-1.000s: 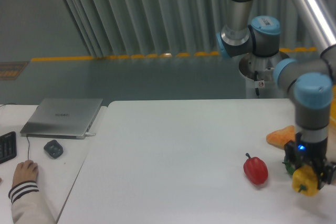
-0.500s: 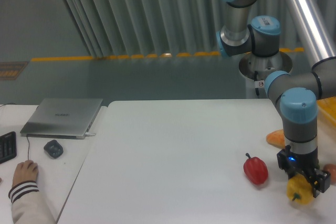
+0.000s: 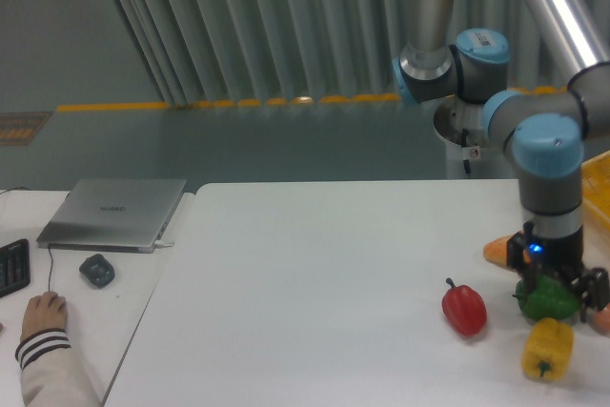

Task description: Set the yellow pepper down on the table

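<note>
One pepper (image 3: 547,349), yellow, lying free on table (image 3: 315,293); gripper (image 3: 553,283) above, jaws empty, spread unclear.

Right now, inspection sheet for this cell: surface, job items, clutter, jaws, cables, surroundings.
Surface: white table, matte, bare across its middle and left.
Job's things: yellow pepper lies on the table near the right front, apart from the gripper.
Clutter: red pepper left of the yellow one; green pepper directly under the gripper; an orange item behind it, partly hidden.
Grippers: gripper above the green pepper; whether the jaws are open or shut is unclear.
Cables: mouse cable on the side desk; none seen on the table.
Surroundings: side desk with laptop, mouse, keyboard edge and a person's hand; grey curtain behind.
</note>
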`<state>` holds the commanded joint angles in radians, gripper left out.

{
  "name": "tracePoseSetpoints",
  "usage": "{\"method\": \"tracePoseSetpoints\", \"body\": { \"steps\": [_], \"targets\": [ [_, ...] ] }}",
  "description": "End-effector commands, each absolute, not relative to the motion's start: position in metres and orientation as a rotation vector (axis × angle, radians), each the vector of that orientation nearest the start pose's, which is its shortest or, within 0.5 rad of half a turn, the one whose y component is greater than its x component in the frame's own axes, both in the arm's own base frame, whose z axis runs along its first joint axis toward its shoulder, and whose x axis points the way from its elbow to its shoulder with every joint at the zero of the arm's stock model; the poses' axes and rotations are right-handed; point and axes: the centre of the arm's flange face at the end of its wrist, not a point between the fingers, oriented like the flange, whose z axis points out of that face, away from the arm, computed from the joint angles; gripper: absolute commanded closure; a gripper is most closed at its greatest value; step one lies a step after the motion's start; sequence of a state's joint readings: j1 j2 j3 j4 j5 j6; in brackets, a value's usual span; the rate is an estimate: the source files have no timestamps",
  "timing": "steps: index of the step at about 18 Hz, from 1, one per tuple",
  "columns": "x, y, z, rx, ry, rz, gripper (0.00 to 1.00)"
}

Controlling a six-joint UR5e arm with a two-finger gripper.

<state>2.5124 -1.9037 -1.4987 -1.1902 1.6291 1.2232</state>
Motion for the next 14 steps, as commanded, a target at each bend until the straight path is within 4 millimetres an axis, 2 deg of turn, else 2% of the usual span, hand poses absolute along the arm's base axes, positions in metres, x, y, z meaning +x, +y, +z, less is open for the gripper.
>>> {"method": "tracePoseSetpoints", "body": {
  "steps": [2, 6, 8, 10, 14],
  "targets": [
    [-0.452, 0.452, 0.377, -3.080, 0.608, 0.185, 0.00],
    [-0.483, 0.421, 0.371, -3.045, 0.734, 0.148, 0.00],
    [-0.498, 0.402, 0.368, -3.004, 0.851, 0.097, 0.00],
    [-0.505, 0.391, 0.369, -2.982, 0.944, 0.089, 0.00],
    [-0.515, 0.376, 0.371, -2.979, 0.969, 0.093, 0.00]
  ]
}}
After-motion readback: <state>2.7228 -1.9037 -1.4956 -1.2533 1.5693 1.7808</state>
